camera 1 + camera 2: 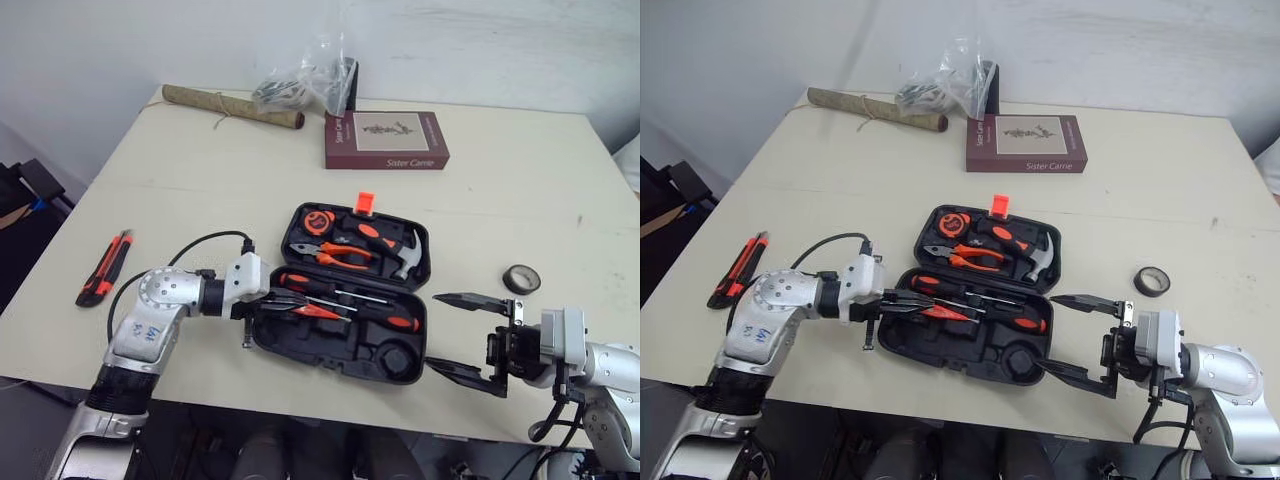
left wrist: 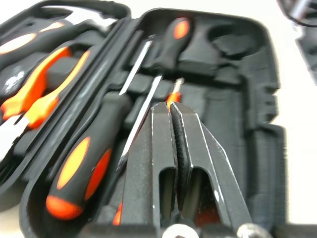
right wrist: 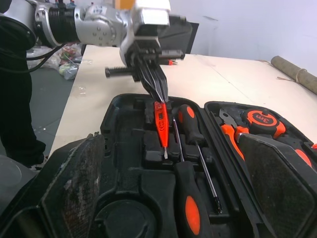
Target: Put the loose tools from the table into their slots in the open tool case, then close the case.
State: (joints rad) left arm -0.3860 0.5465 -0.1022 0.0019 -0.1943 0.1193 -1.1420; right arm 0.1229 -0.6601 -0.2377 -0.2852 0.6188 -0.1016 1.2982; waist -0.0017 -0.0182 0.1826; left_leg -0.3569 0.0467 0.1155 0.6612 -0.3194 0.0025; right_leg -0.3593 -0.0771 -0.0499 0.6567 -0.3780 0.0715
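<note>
While right gripper (image 1: pixel 432 331) gapes beside the tool case (image 1: pixel 300 355), left gripper (image 3: pixel 161 94), pinched together, touches an orange screwdriver (image 3: pixel 161 124)

The maroon book (image 1: pixel 386 140) at the table's far side reads "Sister Carrie" on its cover and spine, and the orange tape measure (image 3: pixel 261 119) in the case reads "3m".

Two high head views, two low wrist views
Both eye views look down over the whole table (image 1: pixel 480 200). The left wrist view peers close into the open tool case (image 1: pixel 330 355); the right wrist view faces it low from the opposite side, sharing its screwdrivers (image 3: pixel 190 134).
</note>
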